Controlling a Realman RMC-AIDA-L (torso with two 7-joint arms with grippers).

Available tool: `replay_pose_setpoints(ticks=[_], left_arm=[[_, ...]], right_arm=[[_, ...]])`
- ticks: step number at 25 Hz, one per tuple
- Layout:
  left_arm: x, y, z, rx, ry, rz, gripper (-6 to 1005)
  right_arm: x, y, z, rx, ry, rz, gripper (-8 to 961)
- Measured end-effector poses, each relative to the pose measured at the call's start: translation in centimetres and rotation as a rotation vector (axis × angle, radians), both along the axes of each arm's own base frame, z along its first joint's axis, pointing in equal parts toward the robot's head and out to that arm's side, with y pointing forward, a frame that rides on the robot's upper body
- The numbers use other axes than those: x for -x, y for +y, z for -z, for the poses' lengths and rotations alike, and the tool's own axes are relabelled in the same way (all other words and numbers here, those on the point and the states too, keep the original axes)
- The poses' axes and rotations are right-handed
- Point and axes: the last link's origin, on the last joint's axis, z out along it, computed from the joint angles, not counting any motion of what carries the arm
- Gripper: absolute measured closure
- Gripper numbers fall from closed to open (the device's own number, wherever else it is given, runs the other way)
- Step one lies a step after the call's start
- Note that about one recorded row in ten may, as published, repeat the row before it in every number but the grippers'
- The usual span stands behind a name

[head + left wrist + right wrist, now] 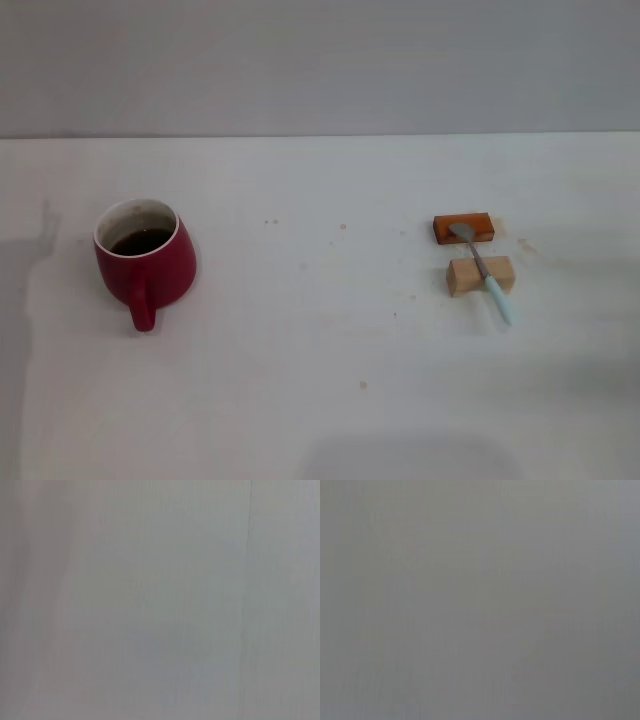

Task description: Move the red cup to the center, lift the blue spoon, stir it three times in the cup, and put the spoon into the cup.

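The red cup [144, 256] stands on the left of the white tabletop [320, 360], handle toward the robot, dark liquid inside. Well apart on the right, the blue spoon [483, 270] lies across two blocks: its metal bowl on the orange-brown block [464, 228], its neck on the light wooden block [480, 275], its handle overhanging. Neither pincer appears in any view, so their position relative to cup or spoon cannot be told; both are open.

My head view is evenly bright and soft; a faint grey shadow stains the white tabletop [300, 330] at my left (both wrist views show featureless grey).
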Motion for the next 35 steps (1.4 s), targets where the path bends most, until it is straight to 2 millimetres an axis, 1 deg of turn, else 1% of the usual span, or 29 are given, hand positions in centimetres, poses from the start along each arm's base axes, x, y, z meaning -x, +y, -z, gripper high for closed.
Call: replay_pose_setpoints(ticks=[22, 30, 35], left_arm=[[0.01, -0.03, 0.03, 0.002, 0.001, 0.0, 188], [0.55, -0.31, 0.2, 0.016, 0.007, -0.023, 207], [0.85, -0.58, 0.34, 0.025, 0.011, -0.035, 382]], right_arm=[[0.06, 0.02, 0.0, 0.0, -0.001, -0.003, 261], [0.12, 0.02, -0.02, -0.002, -0.003, -0.006, 261], [0.1, 0.01, -0.03, -0.002, -0.003, -0.006, 261]])
